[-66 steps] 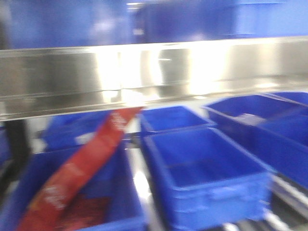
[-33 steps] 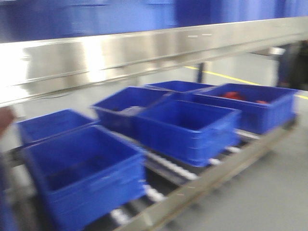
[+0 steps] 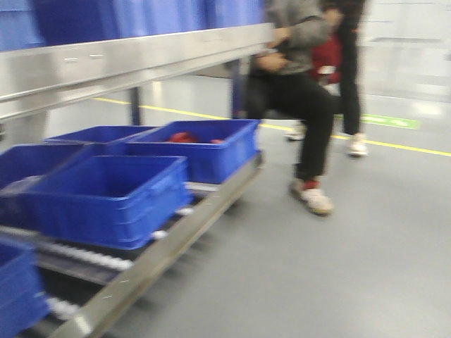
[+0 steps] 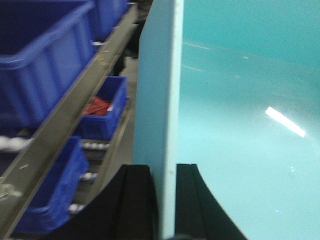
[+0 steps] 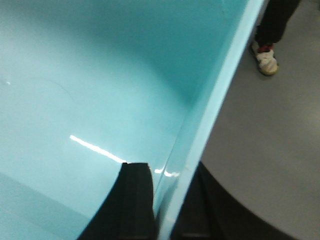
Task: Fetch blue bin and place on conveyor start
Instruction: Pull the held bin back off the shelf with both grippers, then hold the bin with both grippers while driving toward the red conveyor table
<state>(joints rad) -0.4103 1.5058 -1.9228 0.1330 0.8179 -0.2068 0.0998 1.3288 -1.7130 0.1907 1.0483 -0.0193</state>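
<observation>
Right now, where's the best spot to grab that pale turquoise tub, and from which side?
The thin, straight side walls. Come over the rim of the blue bin, one finger inside, one outside; it looks too wide to span, so the left end effector and right end effector each take a wall.

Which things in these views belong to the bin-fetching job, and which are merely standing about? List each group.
Job in hand:
- blue bin
- left gripper, clamped on one bin wall
- right gripper, clamped on another wall
(The conveyor start is not in view.)

Just about:
- dark blue crates
- steel shelf
- person
- yellow floor line
</observation>
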